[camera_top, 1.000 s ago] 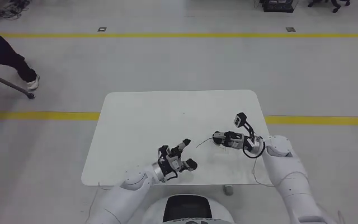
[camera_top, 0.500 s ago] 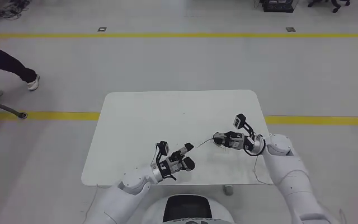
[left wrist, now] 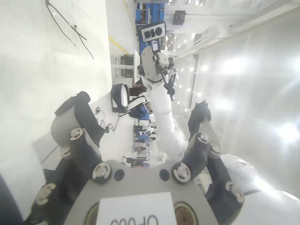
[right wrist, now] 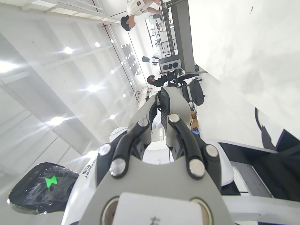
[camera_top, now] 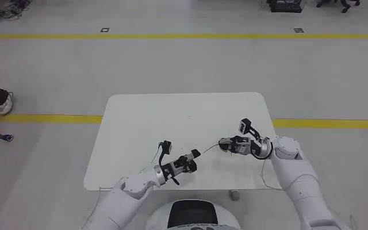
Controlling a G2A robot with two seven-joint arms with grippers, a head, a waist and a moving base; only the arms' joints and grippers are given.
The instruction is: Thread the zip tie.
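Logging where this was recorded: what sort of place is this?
Probably a large lab or workshop hall: yellow tape lines cross the grey floor, blue racks stand beyond the white rectangular table, and rows of bright ceiling lights hang overhead.

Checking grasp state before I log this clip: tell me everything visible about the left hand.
The left hand is open and holds nothing. Two grey metal fingers with dark tips spread wide from a grey base on black links with silver screws. It hangs over the near edge of the table, aimed at the right hand, which grips a thin dark zip tie; nothing touches it.
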